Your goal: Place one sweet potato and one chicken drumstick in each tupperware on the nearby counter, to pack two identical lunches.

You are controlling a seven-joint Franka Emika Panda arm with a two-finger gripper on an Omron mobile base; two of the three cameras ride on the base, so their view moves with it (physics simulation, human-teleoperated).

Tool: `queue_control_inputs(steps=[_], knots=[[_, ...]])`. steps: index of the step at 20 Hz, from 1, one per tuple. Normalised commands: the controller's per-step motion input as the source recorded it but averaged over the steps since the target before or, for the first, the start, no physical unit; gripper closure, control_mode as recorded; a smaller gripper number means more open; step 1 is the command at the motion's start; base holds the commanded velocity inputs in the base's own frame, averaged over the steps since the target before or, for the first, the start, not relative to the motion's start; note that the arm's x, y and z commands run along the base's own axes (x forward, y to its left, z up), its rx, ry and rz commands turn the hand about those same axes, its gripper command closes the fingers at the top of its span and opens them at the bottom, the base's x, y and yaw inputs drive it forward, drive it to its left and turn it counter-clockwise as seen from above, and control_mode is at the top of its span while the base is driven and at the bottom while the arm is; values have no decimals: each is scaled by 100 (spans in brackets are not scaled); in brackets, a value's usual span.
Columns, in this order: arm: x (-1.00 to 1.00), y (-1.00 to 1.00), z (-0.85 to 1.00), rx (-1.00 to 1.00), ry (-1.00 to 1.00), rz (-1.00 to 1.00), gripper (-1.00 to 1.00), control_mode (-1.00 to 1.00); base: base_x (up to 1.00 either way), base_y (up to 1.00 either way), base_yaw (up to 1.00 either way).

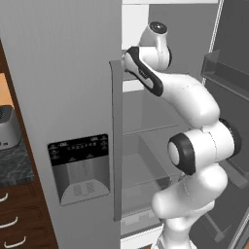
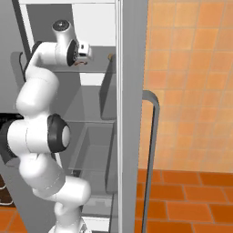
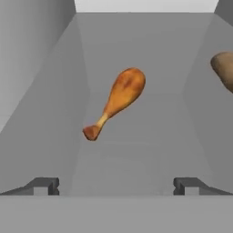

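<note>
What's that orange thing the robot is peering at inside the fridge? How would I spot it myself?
Look into the open fridge, on the grey shelf ahead of the arm's end effector. The chicken drumstick lies there: orange-brown and club-shaped, fat at one end, thinning to a bone. The sweet potato beside it is a duller tan and rounded.

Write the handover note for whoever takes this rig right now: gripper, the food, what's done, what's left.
Gripper: open, holding nothing, reaching into the open fridge.
Chicken drumstick: lies on the grey fridge shelf ahead of the gripper, untouched, bone end nearer.
Sweet potato: tan piece at the right edge of the hand view, apart from the drumstick.
Counter: left of the fridge in the left base view.
Done: nothing visibly packed.
Left: probably grab the drumstick, then carry it to the tupperware.
</note>
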Motion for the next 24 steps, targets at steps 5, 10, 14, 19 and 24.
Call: queue_control_inputs(steps=[5,10,14,19,24], knots=[[96,7,-16,2,1,-1,-100,-100,0,0,0],[37,3,0,0,3,-6,-100,-100,0,0,0],[-1,-3,0,0,1,-12,-100,-100,0,0,0],[-14,-31,-7,0,0,-19,-100,-100,0,0,0],[-26,-43,-24,1,2,-16,-100,-100,0,0,0]])
